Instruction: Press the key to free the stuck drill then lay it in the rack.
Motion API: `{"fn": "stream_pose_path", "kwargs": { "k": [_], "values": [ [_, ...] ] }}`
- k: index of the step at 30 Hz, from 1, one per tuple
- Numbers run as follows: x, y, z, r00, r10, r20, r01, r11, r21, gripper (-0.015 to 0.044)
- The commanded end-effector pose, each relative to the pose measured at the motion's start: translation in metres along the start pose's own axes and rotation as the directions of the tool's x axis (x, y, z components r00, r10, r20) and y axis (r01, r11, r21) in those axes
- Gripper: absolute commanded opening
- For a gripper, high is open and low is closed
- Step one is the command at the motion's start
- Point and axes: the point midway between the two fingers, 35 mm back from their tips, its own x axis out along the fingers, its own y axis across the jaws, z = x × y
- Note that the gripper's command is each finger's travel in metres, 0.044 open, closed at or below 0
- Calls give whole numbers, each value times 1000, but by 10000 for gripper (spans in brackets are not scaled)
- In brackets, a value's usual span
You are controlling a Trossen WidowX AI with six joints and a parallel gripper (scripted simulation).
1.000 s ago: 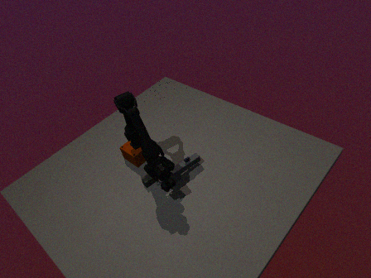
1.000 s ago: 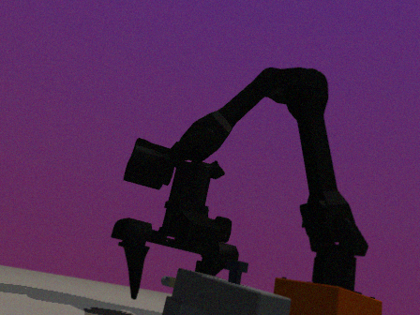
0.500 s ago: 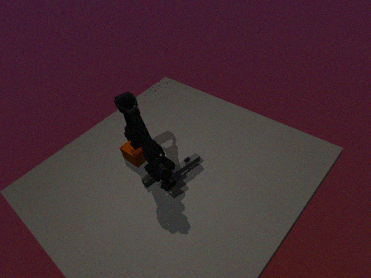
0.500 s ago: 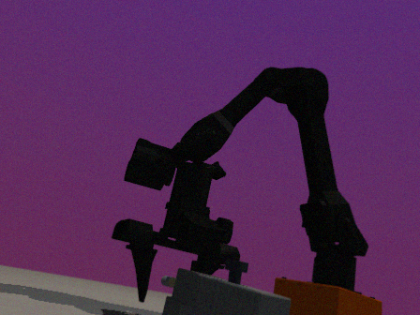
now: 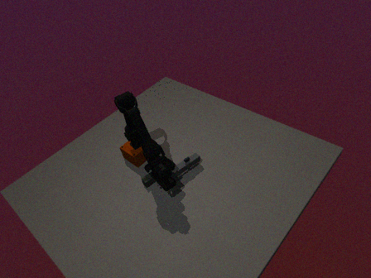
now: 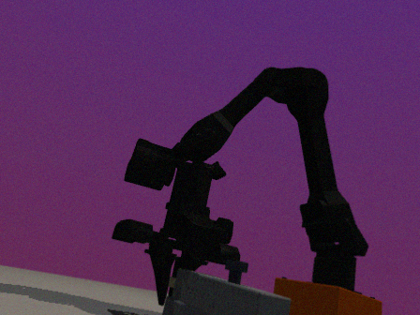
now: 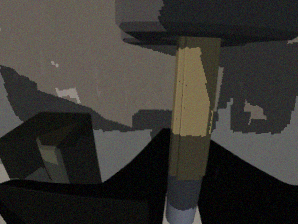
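The drill [image 7: 190, 110] [image 6: 172, 282] is a tan bar with a grey-blue round end; its other end meets the underside edge of the long grey block [image 5: 193, 162] [image 6: 225, 292] [image 7: 210, 25]. My gripper [image 7: 177, 135] [image 6: 168, 291] points down beside the block, its black fingers closed against both sides of the drill's tan part. A small dark knob, seemingly the key [image 5: 186, 160] [image 6: 237, 268], stands up from the block; how far it is pressed cannot be told. A dark hollow box [image 7: 77, 131], possibly the rack, lies left of the drill in the wrist view.
An orange box [image 5: 132, 155] [image 6: 309, 297] stands near the arm's base, behind the grey block in the exterior view. The pale table top [image 5: 248, 165] carries the arm's shadow, and its edges show in the top view.
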Motion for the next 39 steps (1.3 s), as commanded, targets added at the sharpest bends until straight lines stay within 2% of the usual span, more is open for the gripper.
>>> {"fn": "stream_pose_path", "kwargs": {
  "k": [1, 4, 17, 39],
  "values": [
    [0, 0, 0, 1000, -1, 0, 1, 1000, 0, 19],
    [0, 0, 0, 1000, -1, 0, 1, 1000, 1, 0],
    [-4, 2, 0, 1000, 2, 1, -2, 1000, 4, 0],
    [-5, -1, -33, 1000, 2, -2, -2, 1000, 4, 0]
  ]
}}
